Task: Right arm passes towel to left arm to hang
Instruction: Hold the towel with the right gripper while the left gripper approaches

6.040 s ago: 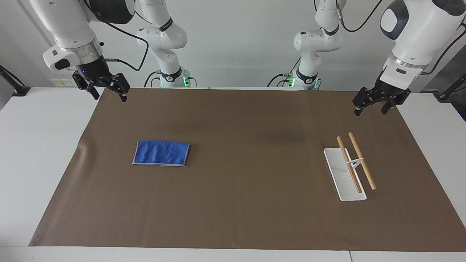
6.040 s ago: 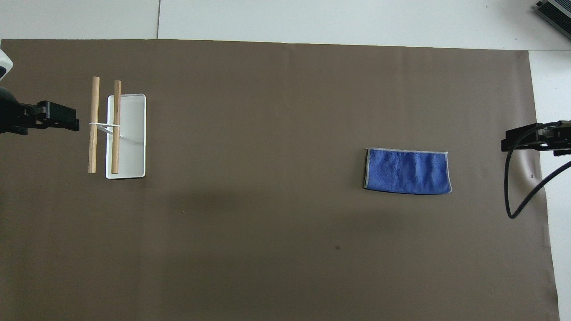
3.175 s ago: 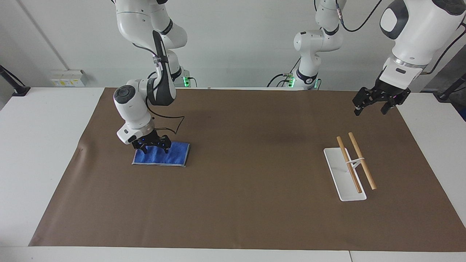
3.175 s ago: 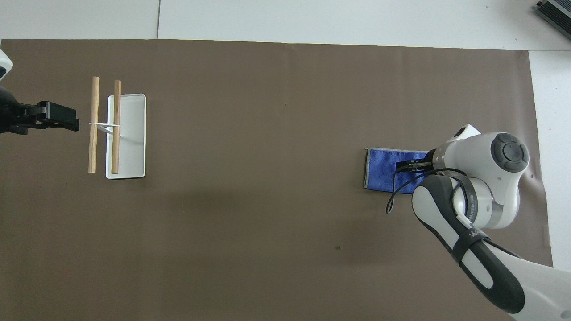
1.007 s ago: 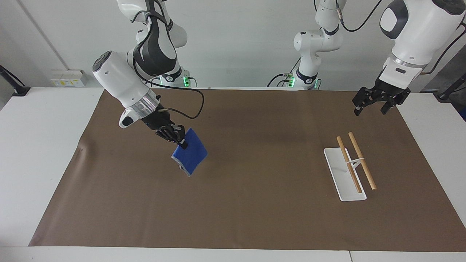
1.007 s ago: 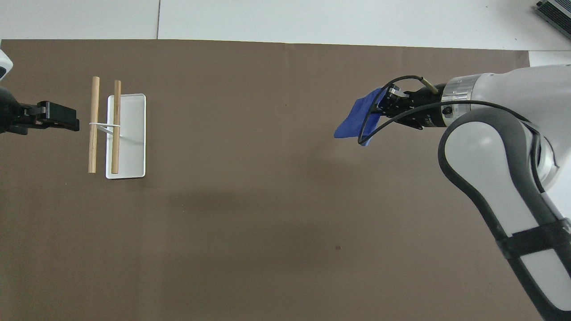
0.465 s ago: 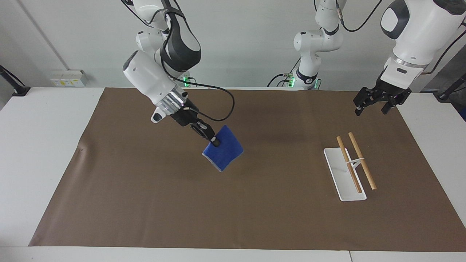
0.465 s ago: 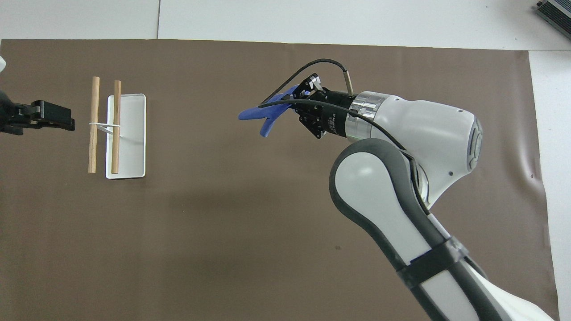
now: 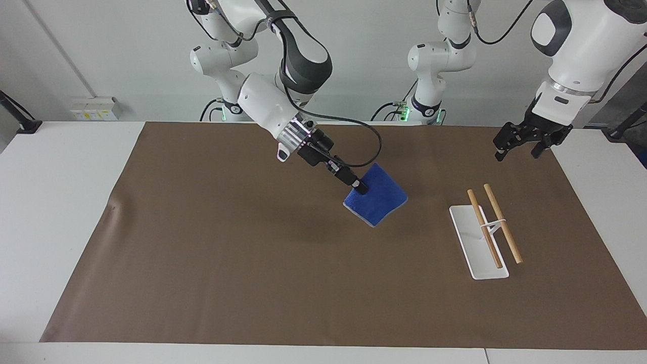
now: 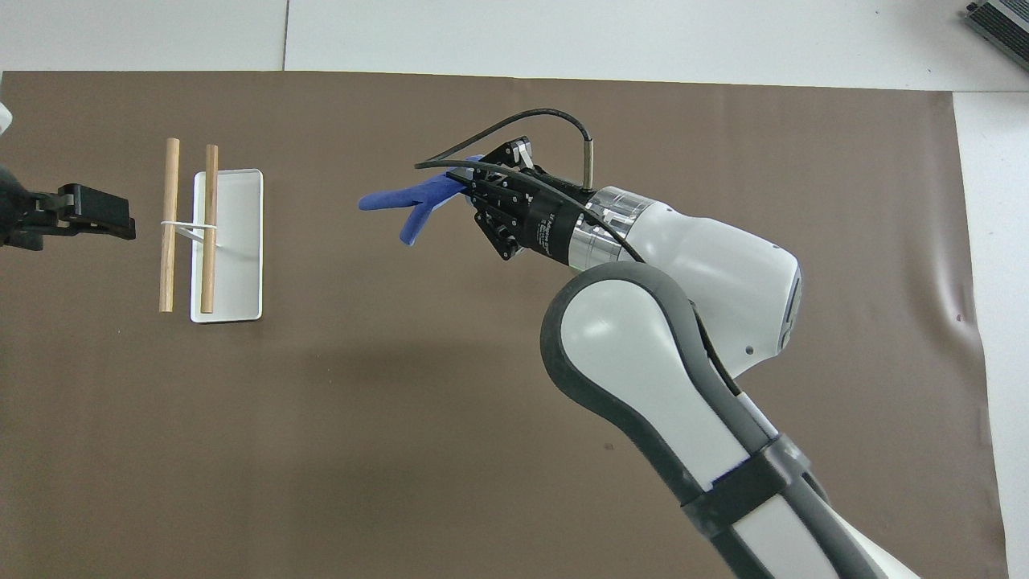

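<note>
The right pincer (image 9: 361,189) sits just right of centre in the facing view, its fingertips clamped together on the middle of the towel's upper left edge. The blue cloth hangs from that grip as a tilted diamond, off the brown mat (image 9: 252,283) and up in the air over the mat's middle, with a thin grey hem showing along its lower edge. In the overhead view the towel (image 10: 406,203) shows edge-on, left of centre in the upper half of the frame, sticking out from the right pincer (image 10: 470,183). The right arm (image 9: 275,108) slants down from the upper middle of the facing view, a black cable looping beside its wrist.

The left pincer (image 9: 520,146) hangs in the upper right of the facing view, over the mat's corner, its fingers standing apart and holding nothing. The left arm (image 9: 576,45) waits there; in the overhead view its pincer (image 10: 84,215) shows at the left edge.

Low in the right of the facing view a white tray (image 9: 467,227) lies on the mat. Two wooden rods (image 9: 500,222) on a thin white stand rise from the tray; one rod lies over it, the other just outside its long edge. The towel is well apart from the tray. White surface (image 9: 55,202) borders the mat.
</note>
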Robot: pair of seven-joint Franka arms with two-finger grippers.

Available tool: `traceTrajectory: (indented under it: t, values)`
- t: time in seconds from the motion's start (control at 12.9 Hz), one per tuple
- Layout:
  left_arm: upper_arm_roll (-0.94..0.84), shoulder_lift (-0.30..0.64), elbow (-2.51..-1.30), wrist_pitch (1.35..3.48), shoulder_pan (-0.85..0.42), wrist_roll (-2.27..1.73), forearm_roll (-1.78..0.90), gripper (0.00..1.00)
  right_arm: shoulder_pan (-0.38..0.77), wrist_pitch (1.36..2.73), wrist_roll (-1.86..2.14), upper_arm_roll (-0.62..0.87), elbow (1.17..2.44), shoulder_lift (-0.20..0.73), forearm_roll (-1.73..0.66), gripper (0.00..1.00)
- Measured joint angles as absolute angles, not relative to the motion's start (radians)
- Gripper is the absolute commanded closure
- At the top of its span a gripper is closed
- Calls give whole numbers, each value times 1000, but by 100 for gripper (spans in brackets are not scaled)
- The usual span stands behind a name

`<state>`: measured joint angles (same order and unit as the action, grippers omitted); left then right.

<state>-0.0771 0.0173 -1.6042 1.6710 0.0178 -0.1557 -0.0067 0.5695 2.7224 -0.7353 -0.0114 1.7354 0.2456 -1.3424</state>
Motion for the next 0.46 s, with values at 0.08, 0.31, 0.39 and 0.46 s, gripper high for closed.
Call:
traceTrajectory:
  t: [0.08,0.31,0.39,0.46]
  values:
    - [-80,8,-1623,1672,17,-211,-7,0,571,2730,-744,-11,1729,246,-1351,100]
    - [-86,-14,-1654,1673,1,-342,-7,0,571,2731,-753,-12,1727,251,-1352,100]
    - [-87,-18,-1660,1678,-3,-396,-7,0,571,2731,-753,-12,1726,252,-1352,100]
    - [-87,-21,-1671,1701,-7,-463,-7,0,571,2731,-753,-12,1726,253,-1352,100]
